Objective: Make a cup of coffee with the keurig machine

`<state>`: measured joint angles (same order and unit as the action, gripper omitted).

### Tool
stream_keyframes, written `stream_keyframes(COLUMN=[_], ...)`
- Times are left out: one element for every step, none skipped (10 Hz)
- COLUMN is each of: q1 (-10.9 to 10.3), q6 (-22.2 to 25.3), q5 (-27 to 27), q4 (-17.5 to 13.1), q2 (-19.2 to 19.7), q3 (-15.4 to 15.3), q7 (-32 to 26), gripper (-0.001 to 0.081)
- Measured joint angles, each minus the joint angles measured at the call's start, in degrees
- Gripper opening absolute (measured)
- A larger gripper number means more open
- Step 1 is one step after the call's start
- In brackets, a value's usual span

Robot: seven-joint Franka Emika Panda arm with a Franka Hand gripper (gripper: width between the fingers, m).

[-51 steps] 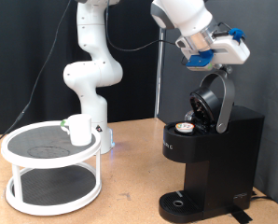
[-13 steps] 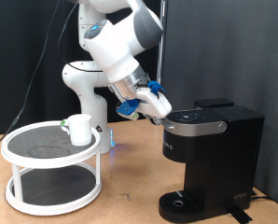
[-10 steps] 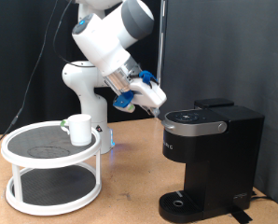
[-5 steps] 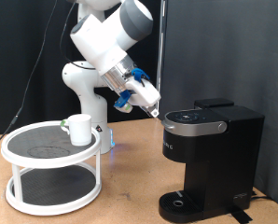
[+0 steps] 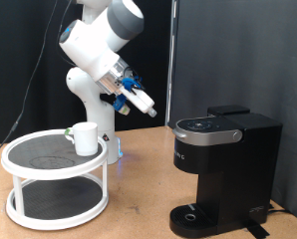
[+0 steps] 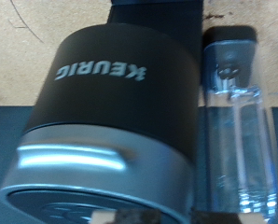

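Note:
The keurig machine [image 5: 224,169] stands at the exterior view's right, a matte black box with its domed lid down. The wrist view looks at its lid, logo and silver handle [image 6: 106,131]. The cup [image 5: 85,137], a plain white mug, stands on the upper tier of a white round stand [image 5: 55,171] at the exterior view's left. My gripper [image 5: 149,109] hangs in the air between the cup and the machine, above and left of the lid, touching neither. Nothing shows between its fingers. The fingertips show at the bottom edge of the wrist view.
The machine's clear water tank [image 6: 234,121] runs along one side of it. The round drip base [image 5: 193,216] under the spout has nothing on it. The arm's white base [image 5: 97,100] stands behind the stand. A black curtain hangs behind.
The lid, open with a pod inside five seconds ago, is down. Over the last second my gripper has pulled away from the lid, up and to the exterior view's left.

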<state>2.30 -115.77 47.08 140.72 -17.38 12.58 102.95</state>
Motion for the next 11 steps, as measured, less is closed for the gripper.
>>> stream_keyframes(q1=[0.4, 0.4, 0.4, 0.5, 1.1, 2.0, 3.2, 4.5, 5.7, 7.1, 8.3], q6=[0.4, 0.4, 0.3, 0.3, 0.5, 1.3, 2.4, 3.6, 4.8, 6.0, 7.7], q5=[-1.1, -1.1, -0.3, 0.9, 1.5, 1.3, 0.8, 0.1, -0.8, -1.8, -3.1], q4=[1.6, 1.6, 1.8, 2.3, 3.2, 4.4, 5.6, 6.7, 7.5, 8.2, 8.6], q2=[-2.3, -2.1, -2.1, -2.2, -2.6, -3.4, -4.6, -5.9, -7.2, -8.5, -9.9], q3=[0.2, 0.2, 0.3, 0.5, 0.8, 1.3, 2.0, 2.6, 3.3, 4.0, 4.8], q7=[-0.1, -0.1, -0.1, 0.6, 1.8, 3.7, 5.1, 5.8, 6.2, 6.5, 6.5], gripper=[0.0000, 0.0000, 0.0000, 0.0000, 0.0000, 0.0000, 0.0000, 0.0000, 0.0000, 0.0000, 0.0000])
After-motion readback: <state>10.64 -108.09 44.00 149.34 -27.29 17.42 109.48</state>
